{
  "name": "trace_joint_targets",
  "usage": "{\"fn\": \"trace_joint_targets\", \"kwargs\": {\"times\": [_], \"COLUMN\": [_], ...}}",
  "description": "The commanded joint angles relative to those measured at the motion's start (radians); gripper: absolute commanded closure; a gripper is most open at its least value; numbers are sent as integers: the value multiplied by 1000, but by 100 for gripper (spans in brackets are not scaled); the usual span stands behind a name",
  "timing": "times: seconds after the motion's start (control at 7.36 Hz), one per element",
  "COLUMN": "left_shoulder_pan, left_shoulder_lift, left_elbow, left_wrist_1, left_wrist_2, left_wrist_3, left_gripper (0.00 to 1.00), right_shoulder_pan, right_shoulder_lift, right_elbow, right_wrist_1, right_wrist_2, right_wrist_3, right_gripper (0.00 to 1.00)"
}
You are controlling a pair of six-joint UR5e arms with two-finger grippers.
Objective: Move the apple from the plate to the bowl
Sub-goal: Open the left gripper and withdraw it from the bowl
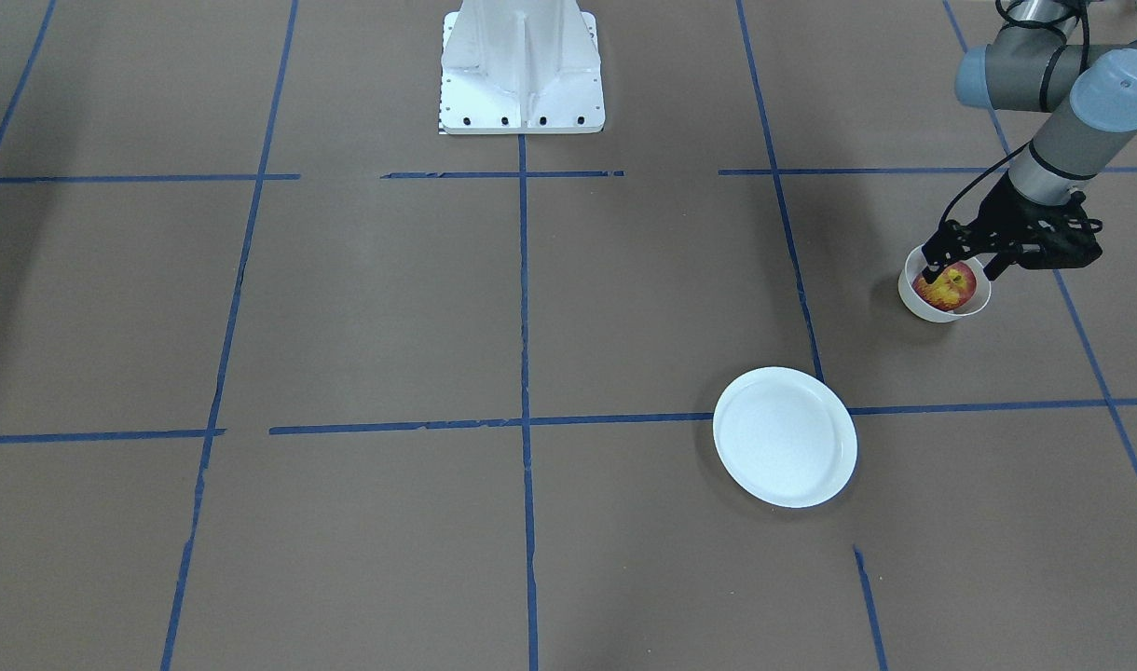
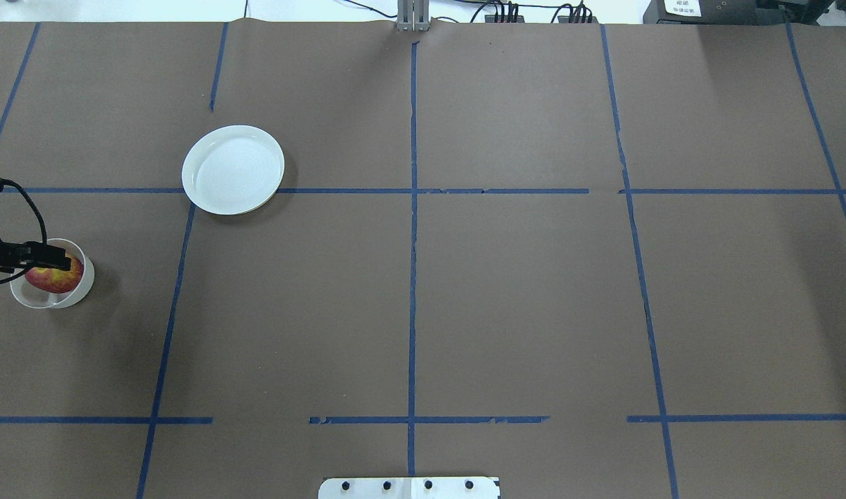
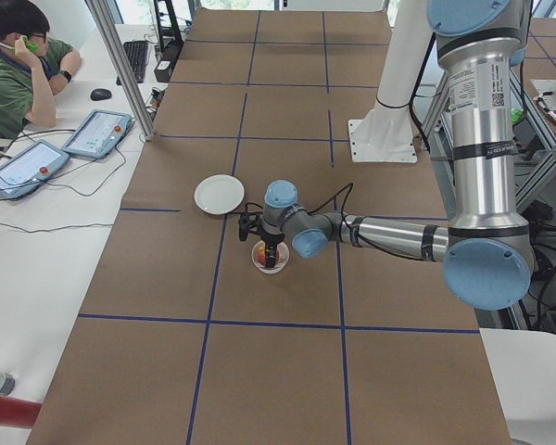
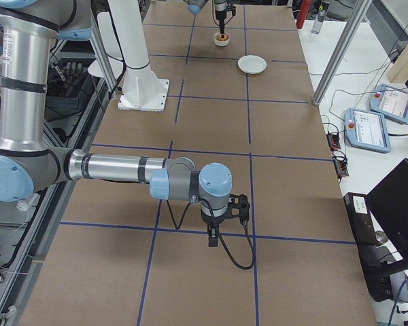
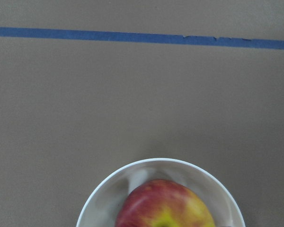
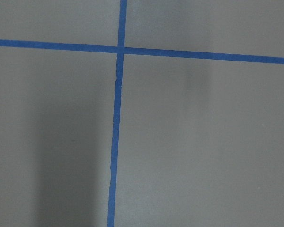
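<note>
Apple [image 1: 949, 287] sits inside the bowl [image 1: 921, 308], low in the cup, its red-and-yellow top showing above the rim. The bowl stands on the brown paper table cover [image 1: 391, 308], far out on the robot's left side. The plate [image 1: 785, 436] is bare and white, well apart from the bowl, nearer mid-table and next to a blue tape line [image 1: 624, 419].

Left gripper [image 1: 960, 273] hangs over the bowl pointing down, with its black fingers [image 1: 932, 273] straddling the apple, one on each side.
- Front view: one finger lies against the apple's flank. The other shows near the bowl's rim, and I cannot tell whether it touches the fruit.
- Already let go: the gripper is open.
- Left wrist camera: apple and bowl rim at the bottom edge, no fingers in frame.

Right gripper [image 4: 219, 227] is at the opposite end of the table, pointing down at bare paper near a tape crossing. It shows only in the side camera, so I cannot tell its finger state.

Judgement:
- The transfer is all but done, since the apple is at its destination and the plate is empty.
- What is left is withdrawal.
- The relation that matters: the apple lies directly between and just below the left fingers, with the bowl wall close outside them.
- The apple is round, so no long axis needs aligning.
- The exit should be straight up. A sideways pull would likely catch the rim and drag or tip the light bowl.
- Only the left arm is near.
</note>
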State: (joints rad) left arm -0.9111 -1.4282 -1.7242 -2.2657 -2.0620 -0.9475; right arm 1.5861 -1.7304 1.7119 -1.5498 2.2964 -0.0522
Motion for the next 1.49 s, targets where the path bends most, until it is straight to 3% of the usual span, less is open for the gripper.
{"fn": "trace_joint_targets", "kwargs": {"times": [0.0,0.27,0.41,0.81,1.22,1.36], "left_shoulder_pan": [-3,-23,-84,-392,-631,-685], "left_shoulder_lift": [2,66,80,39,-76,-116], "left_elbow": [-5,-47,-49,-86,-68,-57], "left_wrist_1": [-2,11,17,384,755,829], "left_wrist_2": [-7,-47,-128,-159,-156,-159], "left_wrist_3": [15,205,311,822,1195,1211], "left_gripper": [1,2,2,2,0,0], "right_shoulder_pan": [0,2,0,0,0,0], "right_shoulder_lift": [0,0,0,0,-1,0], "right_elbow": [0,0,0,0,0,0], "right_wrist_1": [1,1,1,1,1,1], "right_wrist_2": [0,0,0,0,0,0], "right_wrist_3": [0,0,0,0,0,0], "right_gripper": [0,0,0,0,0,0]}}
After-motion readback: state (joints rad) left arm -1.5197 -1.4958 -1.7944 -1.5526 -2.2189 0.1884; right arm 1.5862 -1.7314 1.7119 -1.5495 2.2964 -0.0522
